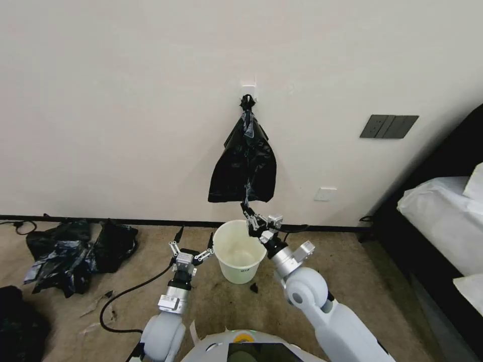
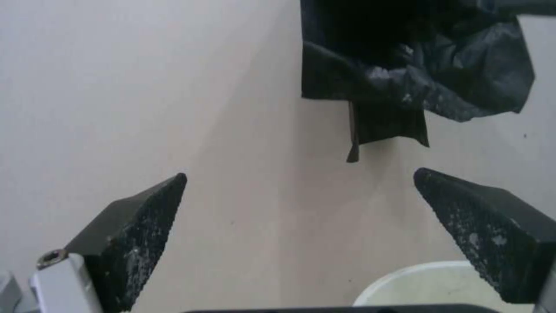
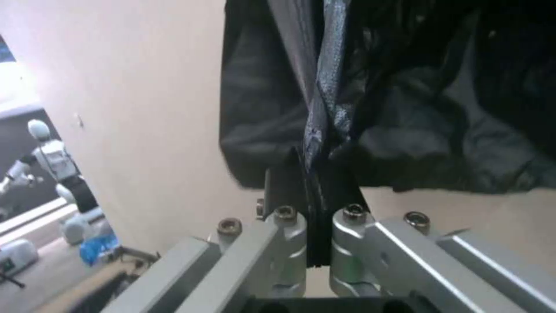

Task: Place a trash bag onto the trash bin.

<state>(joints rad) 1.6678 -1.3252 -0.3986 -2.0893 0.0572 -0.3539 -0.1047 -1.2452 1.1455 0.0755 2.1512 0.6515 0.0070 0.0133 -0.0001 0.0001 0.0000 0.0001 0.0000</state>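
Note:
A flat black bundle of bags (image 1: pixel 243 166) with a knotted top hangs from a wall hook above the trash bin (image 1: pixel 239 254), a cream-white round bin on the carpet. One thin glossy strand of trash bag (image 1: pixel 246 193) trails from the bundle's lower edge. My right gripper (image 1: pixel 247 211) is shut on that strand just above the bin's far rim. The right wrist view shows the film (image 3: pixel 317 126) pinched between the closed fingers of the right gripper (image 3: pixel 316 174). My left gripper (image 1: pixel 190 250) stands open left of the bin, holding nothing. In the left wrist view the left gripper (image 2: pixel 301 226) faces the wall below the bundle (image 2: pixel 417 65), with the bin's rim (image 2: pixel 417 278) beside it.
A bulky black-and-bluish plastic heap (image 1: pixel 75 249) lies on the carpet at the left by the wall. A black cable (image 1: pixel 131 296) snakes across the floor near my left arm. A small black scrap (image 1: pixel 253 287) lies before the bin. A bed (image 1: pixel 443 221) fills the right side.

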